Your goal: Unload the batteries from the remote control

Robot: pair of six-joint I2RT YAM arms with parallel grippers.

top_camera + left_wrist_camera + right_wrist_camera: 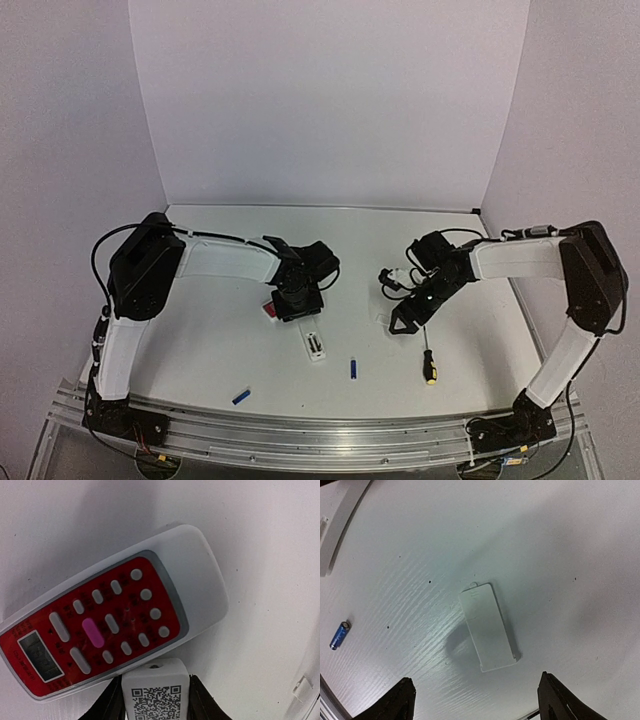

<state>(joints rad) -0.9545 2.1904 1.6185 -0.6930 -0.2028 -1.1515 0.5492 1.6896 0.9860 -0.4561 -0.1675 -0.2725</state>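
Batteries [353,368] both lie loose on the near table [400,260], cover [487,627] off; my left gripper [156,702] pinches the remote control [155,680], my right gripper [475,685] hangs spread, empty. Unloading looks done.

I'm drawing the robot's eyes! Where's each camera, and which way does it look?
Top: high behind, looking down at the table; left arm, right arm show.
Left wrist: from its wrist, down at the red remote; left jaws grip the white remote.
Right wrist: from its wrist, down at the battery cover, one battery; open right jaws show.
Shared: top, left wrist see the white remote.
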